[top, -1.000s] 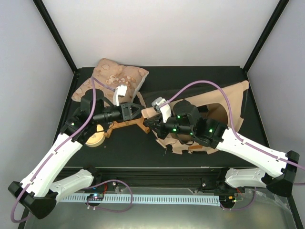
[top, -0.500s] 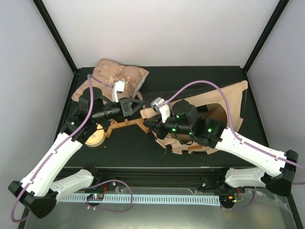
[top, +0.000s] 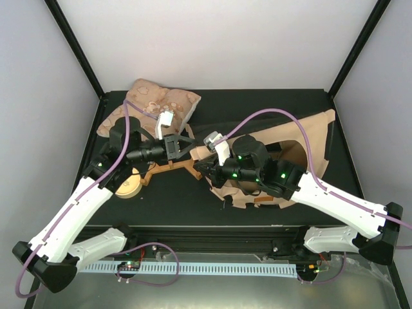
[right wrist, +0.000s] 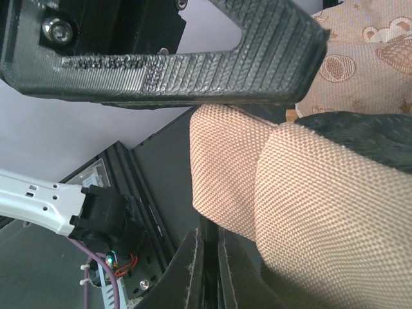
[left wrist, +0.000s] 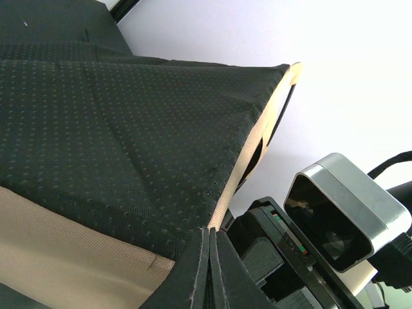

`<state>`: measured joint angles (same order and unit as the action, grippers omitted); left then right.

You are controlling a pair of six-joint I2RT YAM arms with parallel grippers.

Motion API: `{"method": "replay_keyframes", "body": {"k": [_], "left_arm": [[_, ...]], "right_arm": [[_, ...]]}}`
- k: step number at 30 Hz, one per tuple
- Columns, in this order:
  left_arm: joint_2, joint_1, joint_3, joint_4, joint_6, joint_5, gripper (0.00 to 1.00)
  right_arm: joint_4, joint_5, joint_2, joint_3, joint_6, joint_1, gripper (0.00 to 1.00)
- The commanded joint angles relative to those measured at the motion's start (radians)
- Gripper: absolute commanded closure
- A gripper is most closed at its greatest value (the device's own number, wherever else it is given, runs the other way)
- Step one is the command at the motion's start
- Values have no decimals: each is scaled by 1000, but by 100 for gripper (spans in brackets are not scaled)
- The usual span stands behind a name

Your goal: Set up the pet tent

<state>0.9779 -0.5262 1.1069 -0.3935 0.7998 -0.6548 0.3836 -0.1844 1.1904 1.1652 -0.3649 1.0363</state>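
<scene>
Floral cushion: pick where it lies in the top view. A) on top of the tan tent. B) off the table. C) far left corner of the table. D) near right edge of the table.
C: the floral cushion sits at the far left corner of the table, while the tan tent lies toward the right.

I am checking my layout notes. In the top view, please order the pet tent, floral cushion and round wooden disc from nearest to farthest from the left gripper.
1. pet tent: its corner meets the left gripper, on the gripper's right.
2. floral cushion: just behind, at the back left.
3. round wooden disc: nearer the front, beside the left arm.
</scene>
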Motion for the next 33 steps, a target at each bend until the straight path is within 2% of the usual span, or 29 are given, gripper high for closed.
{"method": "replay_keyframes", "body": {"k": [1,12,19,20,21,22,24,29,33], "left_arm": [[9,-19,1,-42,-27,-44,98],[-12,-35,-41,-59,-25,-45,98],[-46,-52,-118,21,38,-27,98],[-55,-53,-111,17,30,-3,94],[-64,-52,-103,10,23,24,86],[-76,-53,-98,4,24,51,73],[-101,-53,-108,27,51,77,60],[-141,-53,-202,149,137,56,50],[-118,-54,-189,130,123,31,50]], "right_arm": [[-11,37,6,22,-28,-5,99],[-101,143,-31,-33,-90,-4,99],[-143,143,-51,-58,-62,-4,99],[-139,140,-50,-58,-58,-4,99],[-134,138,-49,-58,-57,-4,99],[-129,137,-47,-58,-56,-4,99],[-122,129,-45,-61,-53,-5,99],[-124,116,-43,-68,-55,-5,99],[-124,105,-41,-62,-53,-4,99]]}}
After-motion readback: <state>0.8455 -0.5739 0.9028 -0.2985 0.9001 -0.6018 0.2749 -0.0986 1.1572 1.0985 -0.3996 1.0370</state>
